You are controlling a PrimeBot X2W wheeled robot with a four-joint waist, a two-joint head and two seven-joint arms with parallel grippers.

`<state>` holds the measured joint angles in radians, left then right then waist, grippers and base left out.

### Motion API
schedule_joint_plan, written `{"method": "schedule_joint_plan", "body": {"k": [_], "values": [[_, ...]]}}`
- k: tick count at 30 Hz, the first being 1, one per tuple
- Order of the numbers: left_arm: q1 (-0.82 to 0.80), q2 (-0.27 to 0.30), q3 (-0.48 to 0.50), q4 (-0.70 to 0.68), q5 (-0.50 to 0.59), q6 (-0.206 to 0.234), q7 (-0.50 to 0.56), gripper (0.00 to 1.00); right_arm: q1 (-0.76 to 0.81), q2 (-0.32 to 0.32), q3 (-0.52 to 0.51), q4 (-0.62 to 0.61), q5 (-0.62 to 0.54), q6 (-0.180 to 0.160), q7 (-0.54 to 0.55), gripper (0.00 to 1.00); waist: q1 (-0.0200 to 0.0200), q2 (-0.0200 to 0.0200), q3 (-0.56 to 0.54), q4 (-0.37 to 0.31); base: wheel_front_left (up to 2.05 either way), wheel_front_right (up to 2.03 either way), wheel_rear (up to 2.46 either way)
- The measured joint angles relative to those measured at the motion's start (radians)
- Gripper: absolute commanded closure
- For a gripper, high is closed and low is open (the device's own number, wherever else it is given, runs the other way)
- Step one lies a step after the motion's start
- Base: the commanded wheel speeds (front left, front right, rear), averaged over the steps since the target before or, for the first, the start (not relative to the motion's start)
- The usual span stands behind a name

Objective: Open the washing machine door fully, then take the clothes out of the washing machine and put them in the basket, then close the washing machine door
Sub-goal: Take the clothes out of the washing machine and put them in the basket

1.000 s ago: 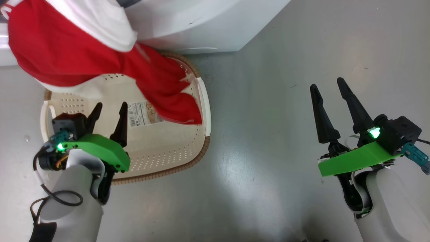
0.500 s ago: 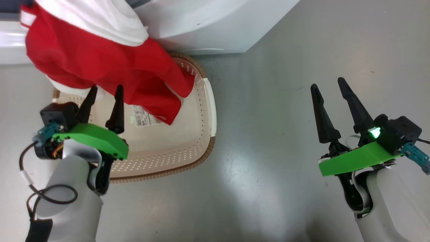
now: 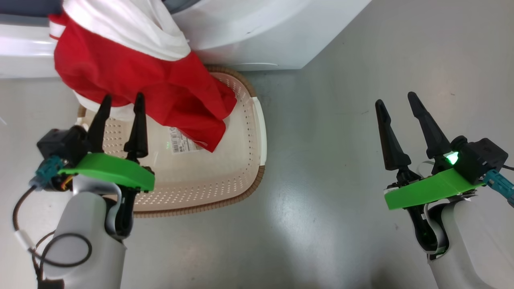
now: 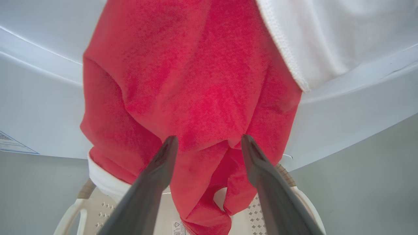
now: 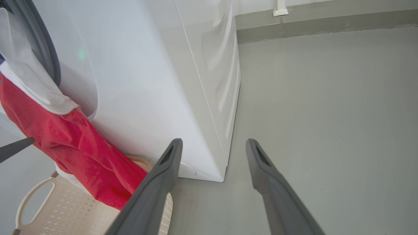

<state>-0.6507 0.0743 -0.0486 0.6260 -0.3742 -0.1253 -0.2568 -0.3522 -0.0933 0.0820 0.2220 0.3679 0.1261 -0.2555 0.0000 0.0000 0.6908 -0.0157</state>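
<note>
Left tool stood with its fingers apart above the near left of the basket, gripping nothing. Its tips were right by the hanging red and white clothes; I couldn't tell if they touched. The clothes draped from the washing machine at the far side, their lower end dropping into the basket. Right tool, fingers also apart and empty, hung over the grey floor well to the right.

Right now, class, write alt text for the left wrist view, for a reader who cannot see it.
Red clothes with a white panel hang down the white washing machine, lower end over the cream basket. The open left gripper points at the red cloth.
</note>
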Motion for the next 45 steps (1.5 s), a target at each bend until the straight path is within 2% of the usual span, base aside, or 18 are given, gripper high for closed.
{"method": "schedule_joint_plan", "body": {"k": [11,23,36,45], "values": [[0.120,-0.027,0.091,-0.238,0.078,0.000,0.000,0.00,0.000,-0.011,-0.002,0.002,0.000,0.000,0.000,0.00,0.0000,0.0000,-0.019,0.020,0.00,0.00,0.00],[0.287,-0.040,0.132,-0.468,0.153,0.000,0.000,0.00,0.002,-0.017,-0.006,0.005,0.000,0.000,0.000,0.00,0.0000,0.0000,-0.044,0.034,0.00,0.00,0.00],[0.305,-0.040,0.115,-0.493,0.153,0.000,0.000,0.00,0.005,-0.021,-0.004,0.008,0.000,0.000,0.000,0.00,0.0000,0.0000,-0.047,0.035,0.00,0.00,0.00],[0.161,-0.033,0.099,-0.397,0.183,0.000,0.000,0.00,0.005,-0.021,-0.001,0.008,0.000,0.000,0.000,0.00,0.0000,0.0000,-0.040,0.037,0.00,0.00,0.00]]}}
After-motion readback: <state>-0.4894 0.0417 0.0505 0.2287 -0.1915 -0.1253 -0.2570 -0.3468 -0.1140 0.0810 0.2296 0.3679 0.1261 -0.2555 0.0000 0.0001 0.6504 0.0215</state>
